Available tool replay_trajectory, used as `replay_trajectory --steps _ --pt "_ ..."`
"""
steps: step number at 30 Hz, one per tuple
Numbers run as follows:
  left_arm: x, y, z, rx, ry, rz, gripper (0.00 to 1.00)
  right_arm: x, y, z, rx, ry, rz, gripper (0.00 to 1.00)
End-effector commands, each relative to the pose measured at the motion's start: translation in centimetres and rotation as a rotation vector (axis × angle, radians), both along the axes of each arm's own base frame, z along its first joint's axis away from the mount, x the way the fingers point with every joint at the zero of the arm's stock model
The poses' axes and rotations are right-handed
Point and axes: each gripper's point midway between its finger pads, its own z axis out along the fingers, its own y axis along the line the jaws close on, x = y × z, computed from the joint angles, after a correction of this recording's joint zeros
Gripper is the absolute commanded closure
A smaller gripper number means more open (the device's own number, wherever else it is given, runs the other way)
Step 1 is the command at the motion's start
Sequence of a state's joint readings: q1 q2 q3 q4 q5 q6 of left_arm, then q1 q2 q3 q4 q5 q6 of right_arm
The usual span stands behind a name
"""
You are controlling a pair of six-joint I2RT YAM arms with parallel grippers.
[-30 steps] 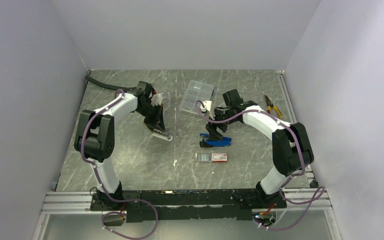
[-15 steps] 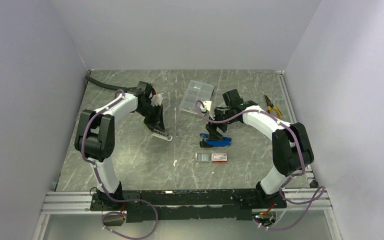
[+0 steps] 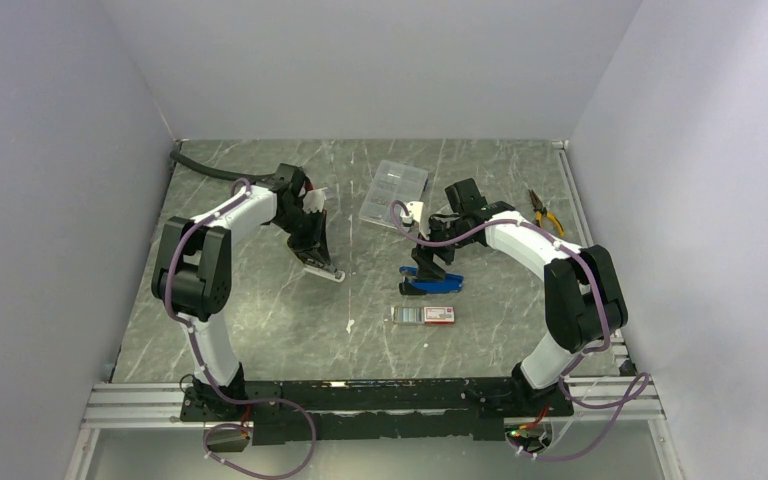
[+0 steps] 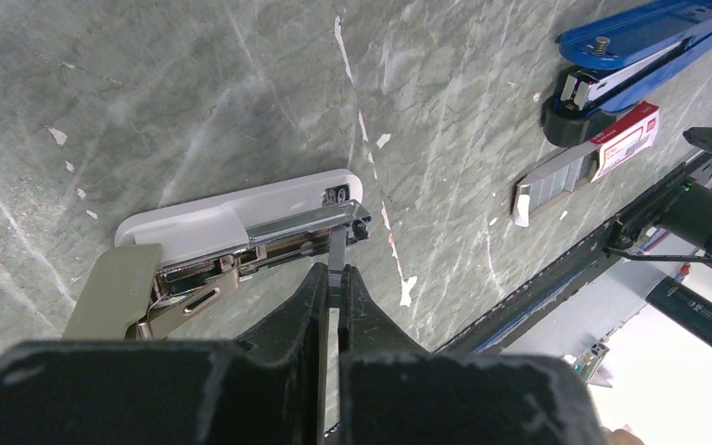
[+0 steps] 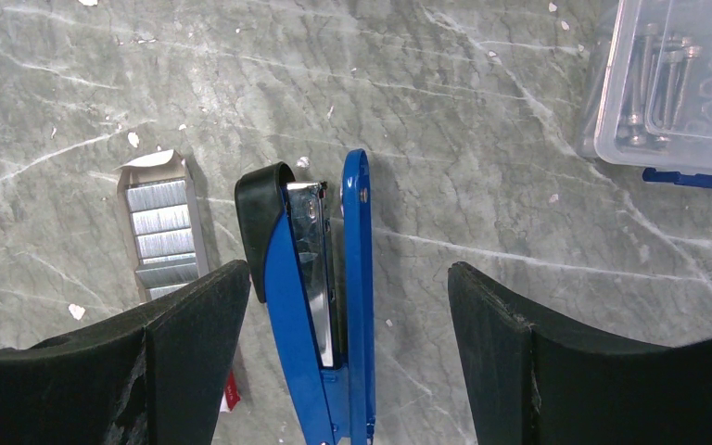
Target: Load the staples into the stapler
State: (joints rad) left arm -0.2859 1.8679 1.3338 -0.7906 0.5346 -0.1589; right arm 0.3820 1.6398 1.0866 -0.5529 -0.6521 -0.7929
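My left fingers (image 4: 308, 301): clenched on a thin silvery strip (image 4: 336, 252), its tip at the front of the white stapler (image 4: 232, 211)'s open metal channel.
My right fingers (image 5: 195, 320): released wide, straddling the opened blue stapler (image 5: 283, 278) on the worktop (image 5: 482, 120).
Staples (image 5: 160, 222): rows in their tray, just beside the blue stapler.
Clear case (image 5: 677, 83): lying apart from my right fingers.

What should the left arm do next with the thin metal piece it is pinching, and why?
Probably ease the staple strip down and lay it into the white stapler, along its open metal channel. The left gripper is shut on the strip, whose tip appears to touch the channel's front end, so it looks lined up but not seated.
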Motion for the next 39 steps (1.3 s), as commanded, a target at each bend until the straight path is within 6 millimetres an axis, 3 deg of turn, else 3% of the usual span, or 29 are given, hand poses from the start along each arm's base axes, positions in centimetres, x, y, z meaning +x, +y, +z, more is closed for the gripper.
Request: replay_trajectory --steps 1,14,39 --pt "0.7 -0.4 1.1 -0.013 -0.038 -0.018 0.97 0.0 0.1 0.5 0.004 -0.02 0.011 0.18" --pt "0.6 -0.7 2.9 -0.044 -0.082 -0.028 0.97 0.1 0.1 0.7 0.006 -0.025 0.009 0.18" --pt "0.8 -0.6 2.5 -0.047 -0.069 -0.027 0.97 0.0 0.0 0.3 -0.002 -0.018 0.012 0.18"
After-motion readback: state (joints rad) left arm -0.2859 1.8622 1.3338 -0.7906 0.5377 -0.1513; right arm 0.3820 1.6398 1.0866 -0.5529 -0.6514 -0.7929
